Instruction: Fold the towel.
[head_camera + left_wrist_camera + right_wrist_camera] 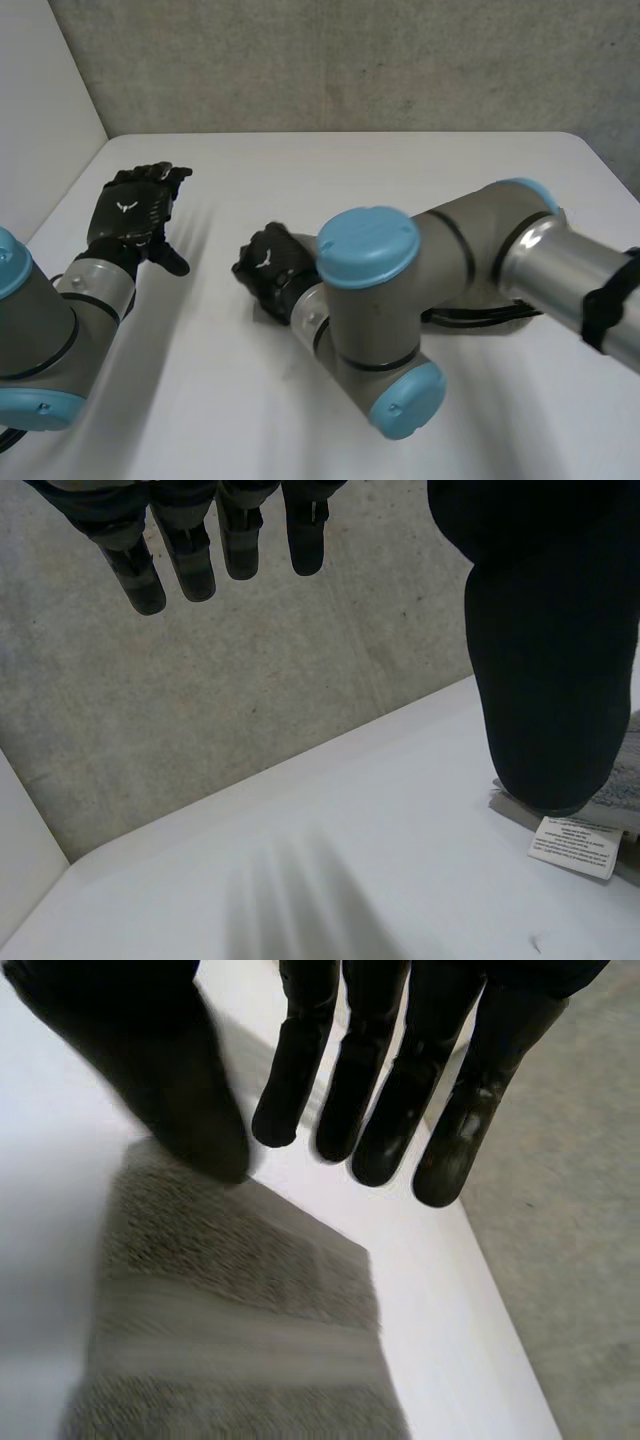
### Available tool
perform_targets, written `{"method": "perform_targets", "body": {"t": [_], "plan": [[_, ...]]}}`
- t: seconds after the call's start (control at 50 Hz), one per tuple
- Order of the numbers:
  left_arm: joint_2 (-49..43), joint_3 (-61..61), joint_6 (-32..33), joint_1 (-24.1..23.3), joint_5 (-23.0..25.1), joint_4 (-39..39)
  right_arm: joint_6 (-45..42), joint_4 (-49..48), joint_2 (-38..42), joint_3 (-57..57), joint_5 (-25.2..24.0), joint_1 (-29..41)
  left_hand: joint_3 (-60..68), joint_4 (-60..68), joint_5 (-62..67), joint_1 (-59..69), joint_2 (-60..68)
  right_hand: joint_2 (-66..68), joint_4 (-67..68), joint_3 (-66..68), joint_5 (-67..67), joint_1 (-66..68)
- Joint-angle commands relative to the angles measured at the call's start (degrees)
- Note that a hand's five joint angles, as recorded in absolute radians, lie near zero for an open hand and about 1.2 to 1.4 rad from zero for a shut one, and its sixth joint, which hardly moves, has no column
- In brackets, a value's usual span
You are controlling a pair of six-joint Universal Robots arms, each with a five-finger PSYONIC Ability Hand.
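The towel [230, 1330] lies under the palm of the right hand [420, 1060], one corner at its thumb tip, its length seemingly running back toward the wrist. That nearer hand is spread, holding nothing; the left hand [550, 660], equally slack, has the towel's edge beside its thumb

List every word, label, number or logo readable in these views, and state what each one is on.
White tag at the edge of the towel: several printed lines, too small to read.
Back of the left robot hand: a small white emblem, no letters.
Back of the right robot hand: the same kind of emblem, no letters.
Nothing else carries any text.
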Motion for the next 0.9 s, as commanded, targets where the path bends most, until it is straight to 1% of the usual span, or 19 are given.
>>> {"method": "perform_targets", "body": {"t": [0.02, 0.04, 0.06, 0.08, 0.1, 0.14, 0.16, 0.2, 0.26, 0.3, 0.32, 0.36, 0.48, 0.52, 0.6, 0.64, 0.82, 0.86, 0.9], "plan": [[-0.14, -0.05, 0.02, -0.53, -0.07, 0.00, 4.31, -2.14, -9.41, 7.36, 4.03, -9.20, 0.47, 0.49, -1.73, -0.02, 0.50, -44.80, -45.03, -45.31, -44.53, -45.43], [-0.14, -0.05, 0.02, -0.62, -0.07, 0.00, 7.82, -3.55, -10.82, 8.41, 5.70, -12.28, 0.47, 0.49, -1.73, -0.02, 0.50, -44.80, -45.03, -45.31, -44.53, -45.43], [-0.14, -0.05, 0.02, -0.62, -0.07, 0.00, 7.85, -3.56, -10.83, 8.43, 5.72, -12.31, 0.47, 0.49, -1.73, -0.02, 0.50, -44.80, -45.03, -45.31, -44.53, -45.43], [-0.14, -0.05, 0.02, -0.62, 0.01, 0.00, 12.29, -5.30, -11.88, 9.30, 7.03, -15.61, 0.47, 0.49, -1.73, -0.02, 0.50, -44.80, -45.03, -45.31, -44.53, -45.43], [-0.14, -0.05, 0.02, -0.71, 0.01, 0.00, 12.34, -5.32, -11.89, 9.30, 7.04, -15.65, 0.47, 0.49, -1.73, -0.02, 0.50, -44.80, -45.03, -45.31, -44.53, -45.43], [-0.31, -0.13, 0.02, -0.71, 0.01, 0.08, 22.22, -6.90, -12.41, 9.05, 8.44, -22.47, 0.47, 0.49, -1.73, -0.02, 0.50, -44.80, -45.03, -45.31, -44.53, -45.43], [-0.57, -0.13, 0.10, -0.80, 0.01, 0.17, 22.27, -6.90, -12.41, 9.04, 8.45, -22.50, 0.47, 0.49, -1.73, -0.02, 0.50, -44.80, -45.03, -45.31, -44.53, -45.43], [-0.75, -0.22, 0.19, -0.97, 0.01, 0.43, 29.18, -5.15, -11.19, 7.73, 8.01, -27.05, 0.47, 0.49, -1.73, -0.02, 0.50, -44.80, -45.03, -45.31, -44.53, -45.43], [-0.84, -0.75, 0.45, -1.15, 0.01, 1.31, 30.62, -3.56, -9.51, 6.32, 7.22, -28.13, 0.47, 0.49, -1.73, -0.02, 0.50, -44.38, -44.61, -44.89, -44.11, -45.01], [-0.93, -0.84, 0.54, -1.15, 0.01, 1.75, 31.49, 0.11, -5.66, 2.73, 5.82, -29.18, 0.47, 0.49, -1.73, -0.02, 0.50, -43.37, -43.61, -43.88, -43.10, -44.00], [-0.93, -0.92, 0.63, -1.24, 0.01, 2.19, 31.50, 0.13, -5.65, 2.71, 5.81, -29.18, 0.47, 0.49, -1.73, -0.02, 0.50, -43.37, -43.60, -43.88, -43.10, -44.00], [-0.93, -1.01, 0.63, -1.24, 0.01, 2.46, 32.54, 2.50, -2.32, -0.35, 5.46, -29.79, 0.47, 0.49, -1.73, -0.02, 0.50, -40.19, -40.42, -40.70, -39.92, -40.82], [-1.10, -1.01, 0.63, -1.59, 0.01, 2.46, 37.47, 3.12, 2.79, -5.81, 5.11, -30.50, 0.47, 0.49, -1.73, -0.02, 0.50, -34.62, -34.85, -35.13, -34.35, -35.25], [-1.28, -0.93, 0.63, -1.59, 0.01, 2.46, 40.97, 3.47, 6.03, -9.92, 4.50, -30.94, 0.47, 0.49, -1.73, -0.02, 0.50, -31.28, -31.51, -31.79, -31.01, -31.91], [-1.28, -0.92, 0.63, -1.59, 0.01, 2.46, 43.80, 3.82, 9.21, -14.07, 3.26, -31.03, 0.47, 0.49, -1.73, -0.02, 0.50, -26.71, -26.95, -27.23, -26.45, -27.35], [-1.28, -1.01, 0.63, -1.59, 0.01, 2.46, 45.64, 4.70, 12.80, -18.27, 2.82, -31.03, 0.47, 0.49, -1.73, -0.02, 0.50, -23.70, -23.94, -24.22, -23.43, -24.33], [-1.28, -0.92, 0.63, -1.59, 0.01, 2.55, 46.00, 9.27, 21.34, -29.28, 3.44, -31.38, 0.47, 0.49, -1.73, -0.02, 0.50, -18.30, -18.54, -18.82, -18.04, -18.93], [-1.28, -0.92, 0.63, -1.59, 0.01, 2.55, 46.00, 10.23, 23.09, -31.64, 3.61, -31.73, 0.47, 0.49, -1.73, -0.02, 0.50, -12.62, -12.85, -13.13, -12.35, -13.25], [-1.28, -0.92, 0.63, -1.59, 0.01, 2.55, 45.82, 10.24, 23.44, -32.17, 3.96, -31.90, 0.47, 0.49, -1.73, -0.02, 0.50, -11.09, -11.32, -11.60, -10.82, -11.72]]}}
